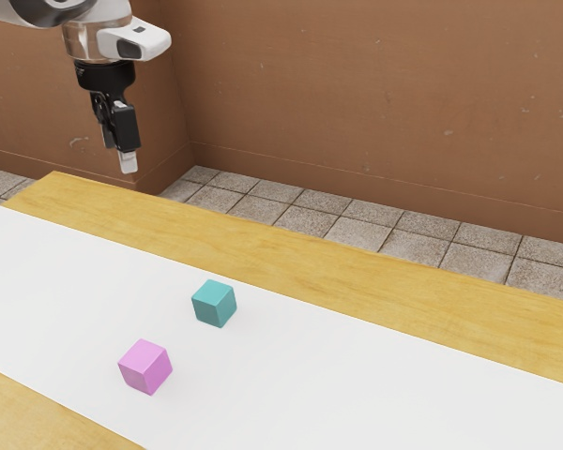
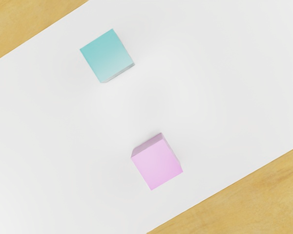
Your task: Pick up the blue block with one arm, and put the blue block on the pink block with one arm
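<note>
Your main risk sits around the pink block (image 1: 144,366). The blue block (image 1: 214,303) lies near it but apart, on the same white sheet (image 1: 375,375), so a drifting descent could knock the pink one askew. The blue block is also turned at an angle, and a grip across its corners would likely slip or twist it. The claw (image 1: 129,161) hangs high above and well away from the pink block, holding and touching nothing. Seen edge-on, you cannot tell whether it is spread or pressed together.
</note>
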